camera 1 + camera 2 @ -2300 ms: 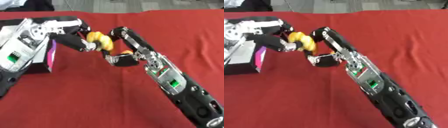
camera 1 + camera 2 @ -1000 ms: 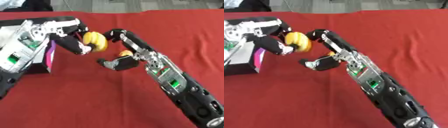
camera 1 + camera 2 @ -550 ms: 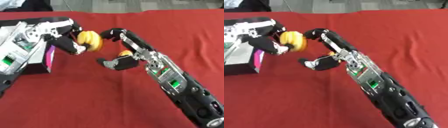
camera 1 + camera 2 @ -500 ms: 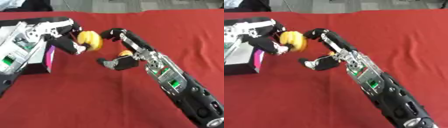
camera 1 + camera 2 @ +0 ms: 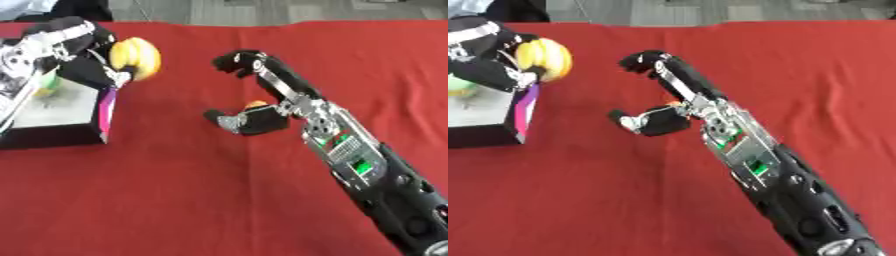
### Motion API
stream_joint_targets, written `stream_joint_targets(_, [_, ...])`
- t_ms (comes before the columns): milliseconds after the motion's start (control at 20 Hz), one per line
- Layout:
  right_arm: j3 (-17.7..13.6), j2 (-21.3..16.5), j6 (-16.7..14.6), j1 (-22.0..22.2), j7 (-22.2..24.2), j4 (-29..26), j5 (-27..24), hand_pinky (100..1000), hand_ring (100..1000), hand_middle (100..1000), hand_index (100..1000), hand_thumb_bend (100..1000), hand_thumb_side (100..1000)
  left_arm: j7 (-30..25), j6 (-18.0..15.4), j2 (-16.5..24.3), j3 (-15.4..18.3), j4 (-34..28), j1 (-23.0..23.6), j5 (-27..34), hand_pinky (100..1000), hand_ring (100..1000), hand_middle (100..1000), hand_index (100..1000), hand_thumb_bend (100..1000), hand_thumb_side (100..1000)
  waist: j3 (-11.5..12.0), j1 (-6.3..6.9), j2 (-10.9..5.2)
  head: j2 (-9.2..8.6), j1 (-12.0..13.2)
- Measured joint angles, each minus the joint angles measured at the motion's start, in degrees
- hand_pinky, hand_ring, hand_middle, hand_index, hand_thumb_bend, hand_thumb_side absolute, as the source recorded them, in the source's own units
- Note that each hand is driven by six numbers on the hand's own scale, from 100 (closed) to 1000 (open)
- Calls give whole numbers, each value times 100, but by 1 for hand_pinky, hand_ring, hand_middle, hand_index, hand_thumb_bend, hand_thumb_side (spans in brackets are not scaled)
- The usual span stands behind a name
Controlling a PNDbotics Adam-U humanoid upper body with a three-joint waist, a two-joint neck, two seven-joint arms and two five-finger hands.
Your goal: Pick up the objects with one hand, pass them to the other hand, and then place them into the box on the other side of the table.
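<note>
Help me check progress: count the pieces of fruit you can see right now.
3, possibly more hidden. A yellow fruit is held in the left hand beside the box; a green one lies in the box; an orange one peeks behind the right hand.

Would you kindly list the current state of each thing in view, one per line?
Yellow fruit: held in the left robot hand, off the table, beside the box.
Left robot hand: fingers curled round the yellow fruit.
Right robot hand: holding nothing, fingers and thumb apart, above the red cloth.
Box: open on top, standing at the left; something green shows inside.
Small orange thing: partly hidden behind the right robot hand.
</note>
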Motion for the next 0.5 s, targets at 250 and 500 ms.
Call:
stream_joint_targets(250, [-68, -38, 61, 0, -50, -79, -75, 786, 808, 740, 819, 419, 295, 380, 22, 125, 305, 331, 142, 29, 728, 705, 474, 431, 100, 100, 16, -2, 1, 0, 245])
stream_joint_targets(500, [-113, -85, 98, 0, -115, -149, -188, 783, 805, 737, 815, 418, 292, 698, 43, 127, 531, 728, 200, 30, 729, 707, 479, 435, 100, 100, 16, -2, 7, 0, 401])
